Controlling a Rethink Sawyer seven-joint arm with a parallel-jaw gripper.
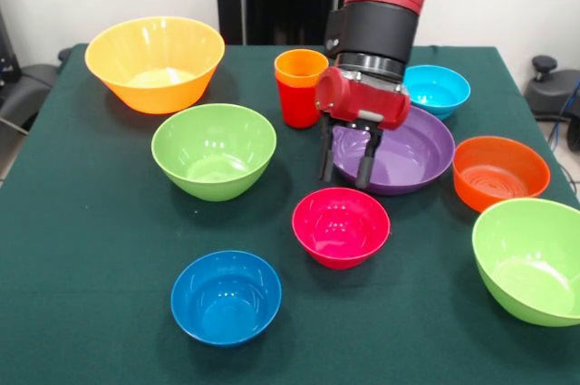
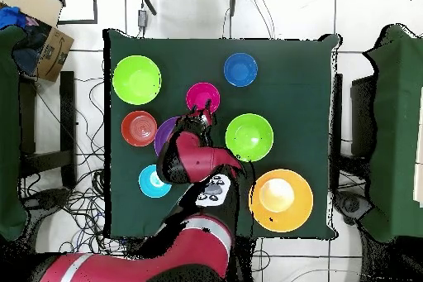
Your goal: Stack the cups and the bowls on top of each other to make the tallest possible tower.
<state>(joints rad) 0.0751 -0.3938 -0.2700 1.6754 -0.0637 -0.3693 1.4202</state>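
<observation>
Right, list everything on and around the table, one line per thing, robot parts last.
yellow-orange bowl: one, largest, far left corner in the front view.
lime green bowls: two; one left of centre, one at the near right edge.
purple bowl: one, wide and shallow, centre right, under the arm.
pink bowl: one, small, nearer than the purple one.
dark blue bowl: one, near centre.
light blue bowl: one, far right.
orange bowl: one, right side.
cups: an orange one nested in a red one, far centre.
table: one, dark green cloth.
cardboard box: one, beside the table, overhead view.
gripper: open, empty, over the pink bowl's far rim.
</observation>
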